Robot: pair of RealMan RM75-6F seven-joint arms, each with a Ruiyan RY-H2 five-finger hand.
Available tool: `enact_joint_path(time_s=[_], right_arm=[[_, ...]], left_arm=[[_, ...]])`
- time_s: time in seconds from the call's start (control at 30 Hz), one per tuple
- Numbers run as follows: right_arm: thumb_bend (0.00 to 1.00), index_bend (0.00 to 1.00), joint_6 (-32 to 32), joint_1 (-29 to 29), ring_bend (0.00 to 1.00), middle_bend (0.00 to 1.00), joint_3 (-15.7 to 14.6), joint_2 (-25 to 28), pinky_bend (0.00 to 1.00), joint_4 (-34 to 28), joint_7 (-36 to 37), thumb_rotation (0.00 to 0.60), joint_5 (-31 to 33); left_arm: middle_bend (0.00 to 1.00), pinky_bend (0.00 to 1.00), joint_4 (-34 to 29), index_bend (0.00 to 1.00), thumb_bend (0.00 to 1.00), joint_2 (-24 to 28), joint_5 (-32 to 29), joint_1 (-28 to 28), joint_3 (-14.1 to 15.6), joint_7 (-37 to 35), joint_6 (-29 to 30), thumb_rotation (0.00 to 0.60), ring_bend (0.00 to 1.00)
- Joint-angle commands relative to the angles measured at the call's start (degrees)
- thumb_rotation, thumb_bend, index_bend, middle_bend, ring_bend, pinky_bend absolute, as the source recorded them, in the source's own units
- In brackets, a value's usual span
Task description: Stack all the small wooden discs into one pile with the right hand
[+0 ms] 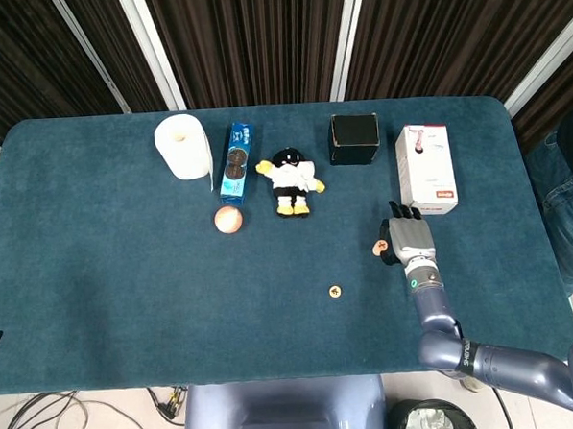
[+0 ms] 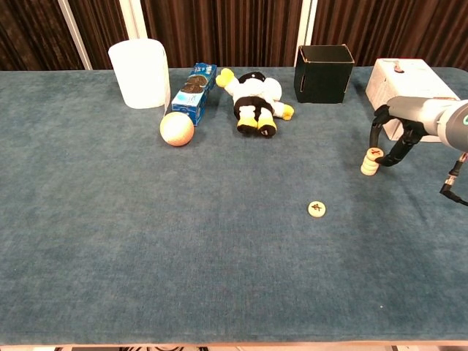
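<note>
Blue felt table (image 1: 117, 281), dark slatted curtains (image 1: 249, 43) behind, cables (image 1: 47, 414) on floor.

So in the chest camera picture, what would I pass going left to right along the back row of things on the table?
White paper roll → blue cookie packet → penguin plush toy → black open box → white carton, with the right robot hand just in front of it.

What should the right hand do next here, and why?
Probably let go of the top disc, lift clear of the pile of discs and reach toward the lone disc. The right hand sits at the pile, still holding the top disc, and the lone disc lies apart on the table.
</note>
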Motion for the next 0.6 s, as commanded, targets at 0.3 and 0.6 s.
enact_joint_path(time_s=[0.3, 0.6], right_arm=[[0.41, 0.47, -0.16, -0.02, 0.0, 0.0, -0.09, 0.16, 0.0, -0.12, 0.06, 0.6, 0.16], [0.41, 0.47, -0.07, -0.04, 0.0, 0.0, -0.15, 0.11, 0.0, 0.01, 0.19, 0.6, 0.03]], left_arm=[[0.0, 0.02, -0.09, 0.09, 0.15, 0.02, -0.21, -0.03, -0.01, 0.17, -0.06, 0.6, 0.0], [0.0, 0.02, -0.06, 0.1, 0.15, 0.08, -0.56, -0.11, -0.02, 0.19, -0.39, 0.6, 0.0]])
